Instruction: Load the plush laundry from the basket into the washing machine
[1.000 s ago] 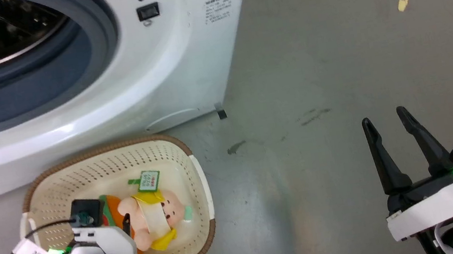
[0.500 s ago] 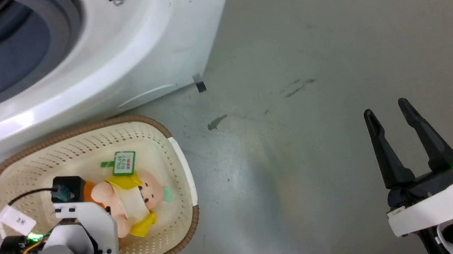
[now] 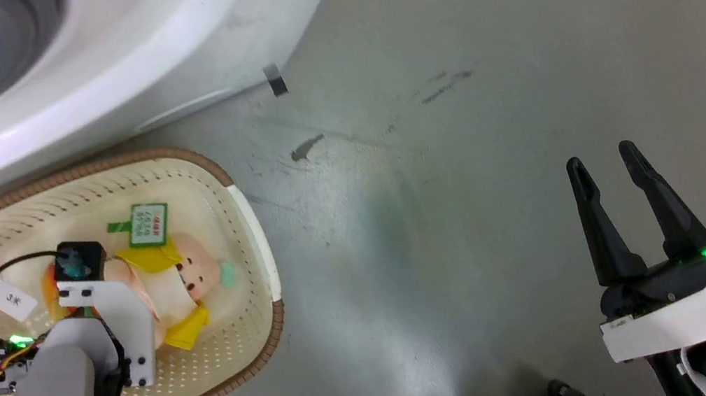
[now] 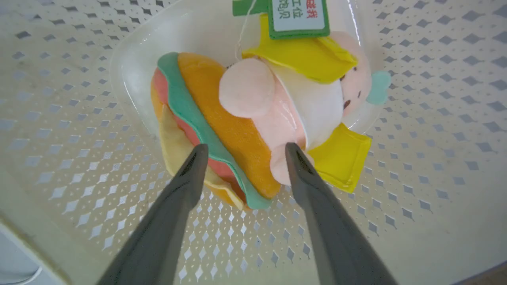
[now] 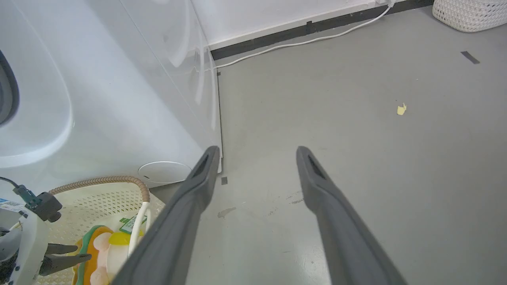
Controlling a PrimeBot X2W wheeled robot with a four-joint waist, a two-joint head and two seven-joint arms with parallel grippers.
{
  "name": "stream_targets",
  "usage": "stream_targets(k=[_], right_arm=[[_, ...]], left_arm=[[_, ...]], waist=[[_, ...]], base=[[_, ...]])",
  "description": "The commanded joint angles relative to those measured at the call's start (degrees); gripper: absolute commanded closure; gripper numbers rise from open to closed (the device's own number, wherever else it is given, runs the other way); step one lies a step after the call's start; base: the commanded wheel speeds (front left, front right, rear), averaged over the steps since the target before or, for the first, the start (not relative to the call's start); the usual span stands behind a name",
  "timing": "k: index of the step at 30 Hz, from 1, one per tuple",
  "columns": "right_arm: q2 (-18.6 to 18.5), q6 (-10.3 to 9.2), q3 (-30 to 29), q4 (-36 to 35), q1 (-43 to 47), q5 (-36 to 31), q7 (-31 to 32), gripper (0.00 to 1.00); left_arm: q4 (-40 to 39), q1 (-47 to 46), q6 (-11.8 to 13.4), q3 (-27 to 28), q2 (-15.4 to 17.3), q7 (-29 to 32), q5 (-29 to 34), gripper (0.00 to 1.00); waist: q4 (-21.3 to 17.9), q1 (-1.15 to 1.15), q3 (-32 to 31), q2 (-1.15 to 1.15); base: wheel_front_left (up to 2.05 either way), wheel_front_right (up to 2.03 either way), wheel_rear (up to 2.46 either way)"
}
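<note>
Big white front-loading washing machine (image 3: 92, 69) is looming behind the cream perforated plastic basket (image 3: 192, 163), where the peach-pink plush doll (image 4: 253, 118) is lying. The left end effector (image 4: 245, 147) is hovering spread, straddling its burger end crosswise. The right end effector (image 3: 601, 154) is idling, also spread, well apart.

Inventory by count:
- Peach-pink plush doll (image 4: 237, 130) with yellow hood and orange-and-green hamburger part: one, between the jaws of the left gripper (image 4: 245, 147).
- Green tag (image 4: 299, 18): one, beyond those jaws.
- Cream-white perforated plastic basket (image 4: 416, 138): one, beneath the left jaws.
- White woven basket (image 5: 471, 14): one, far ahead and to the right of the right gripper (image 5: 256, 148).
- White front-loading washing machine (image 5: 119, 99): one.
- Grippers: two, each with two dark fingers.
- Yellow floor scrap (image 5: 402, 109): one.
</note>
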Motion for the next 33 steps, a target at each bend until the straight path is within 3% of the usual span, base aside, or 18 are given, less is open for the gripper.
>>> stream_targets(k=[1,16,17,18,27,33], right_arm=[[-0.03,-0.03,0.19,-0.5,-1.01,0.81,-0.53,0.0],[-0.03,-0.04,1.32,-1.12,-1.83,4.36,-2.32,0.0],[-0.03,-0.04,1.34,-1.11,-1.98,4.58,-2.44,0.0],[-0.03,-0.04,1.29,-1.13,-2.15,4.78,-2.55,0.0],[-0.03,-0.04,2.02,-0.94,-3.83,6.42,-3.63,0.0],[-0.04,-0.04,3.85,0.08,-6.06,7.19,-4.29,0.0]], left_arm=[[1.49,-1.89,0.3,-0.51,0.72,0.56,-0.21,0.0],[9.11,-8.04,1.36,-0.76,2.74,1.3,-5.4,0.0],[9.7,-8.24,1.29,-0.96,2.93,1.28,-5.61,0.33],[10.27,-8.48,1.19,-1.25,3.13,1.38,-5.72,1.0],[15.32,-9.95,1.03,-2.05,6.14,0.84,-8.25,1.0],[18.42,-9.24,1.51,-0.82,8.53,-2.6,-11.28,1.0]], waist=[[-0.61,0.0,1.48,0.0],[-3.62,0.0,8.66,0.0],[-3.92,0.0,8.99,0.0],[-4.19,0.0,9.3,0.0],[-7.39,0.0,10.96,0.0],[-10.13,0.0,9.56,0.0]], base=[[0.0,0.0,0.0],[0.0,0.0,0.0],[0.0,0.0,0.0],[0.0,0.0,0.0],[0.0,0.0,0.0],[0.0,0.0,0.0]])
